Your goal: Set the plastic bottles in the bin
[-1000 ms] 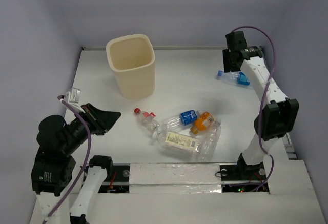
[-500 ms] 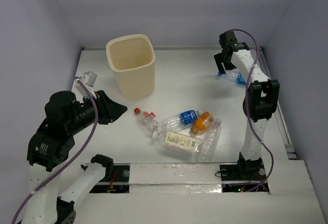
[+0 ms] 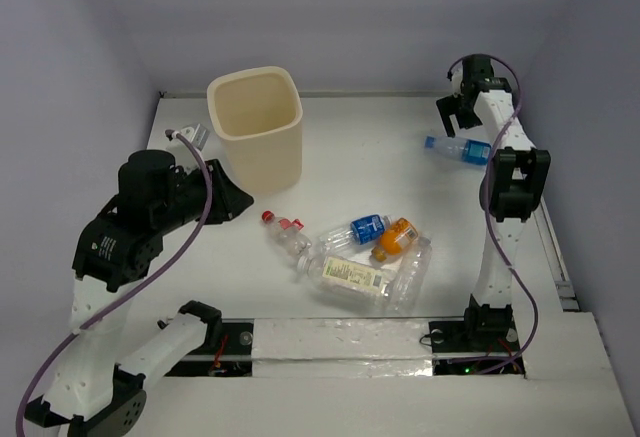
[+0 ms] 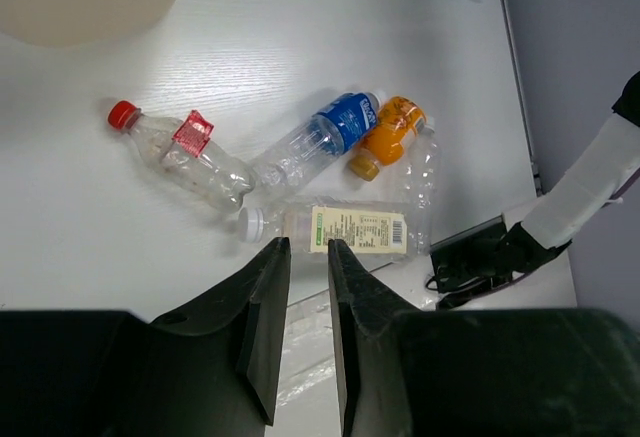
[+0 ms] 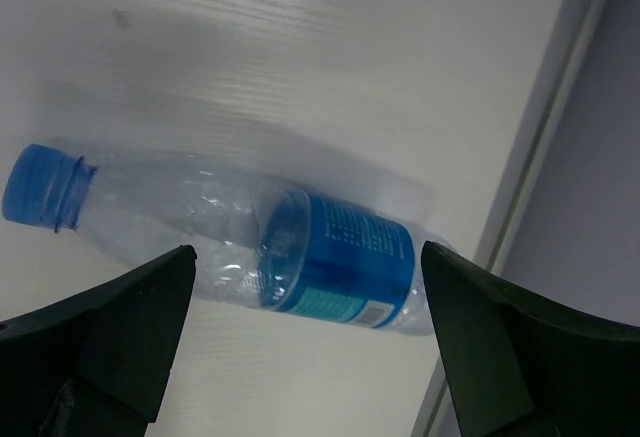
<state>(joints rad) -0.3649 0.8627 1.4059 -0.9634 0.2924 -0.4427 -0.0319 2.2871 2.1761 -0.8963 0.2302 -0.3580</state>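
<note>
**Plastic bottles:** six, all laid on their sides on the white desk (image 3: 360,162). Five are gathered in a cluster near the middle of the desk.
- Red-capped bottle (image 3: 287,234): set at the left of the group, cap pointed away from it.
- Blue-labelled bottle (image 3: 355,232): laid just right of the red-capped one.
- Stubby orange bottle (image 3: 397,238): placed close against the blue-labelled bottle's labelled end.
- Pale-yellow-labelled bottle (image 3: 347,278): white cap turned leftward, laid along the near side of the group.
- Plain clear bottle (image 3: 412,275): found at the right, beside the orange and yellow-labelled ones.
- Second blue-labelled bottle (image 5: 340,257): blue-capped, laid alone at the far right of the desk near the wall, well apart from the cluster.

**Bin** (image 3: 256,127): cream-beige, stood upright at the far left of the desk, close behind the red-capped bottle.

**Right fingers** (image 5: 130,317): spread wide and held over the lone blue-labelled bottle. One is seen to each side of it in the wrist view, and nothing is gripped.

**Left fingers** (image 4: 262,327): drawn almost together, with a narrow slit left between them. Nothing is held. They are raised above the desk between bin and cluster, with the cluster seen beyond the tips.

**Purple cable** (image 3: 195,219): looped along the left arm.
</note>
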